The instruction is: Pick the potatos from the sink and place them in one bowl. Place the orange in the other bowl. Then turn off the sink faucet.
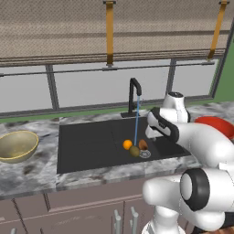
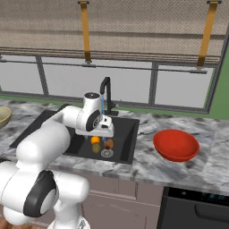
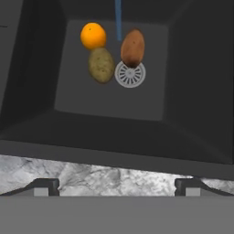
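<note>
In the black sink (image 1: 87, 141) (image 3: 109, 100) the orange (image 1: 127, 144) (image 3: 93, 36), an olive-brown potato (image 1: 134, 151) (image 3: 101, 65) and a reddish-brown potato (image 1: 143, 145) (image 3: 132, 47) cluster by the silver drain (image 3: 130, 74). A thin blue stream of water (image 3: 118, 20) runs from the black faucet (image 1: 135, 91) (image 2: 106, 91). My gripper (image 3: 116, 187) (image 1: 150, 134) hangs open above the sink's rim, short of the potatoes, with nothing between its fingertips (image 3: 45, 186). On the counter, the red bowl (image 2: 175, 145) sits to the right and the tan-yellow bowl (image 1: 16, 146) to the left.
Grey marbled counter (image 3: 114, 176) frames the basin on all sides. A window with a grey frame (image 1: 109, 87) runs behind the faucet. Cabinet fronts (image 1: 91, 205) lie below the counter's front edge, and a dark appliance (image 2: 197, 210) sits at the lower right.
</note>
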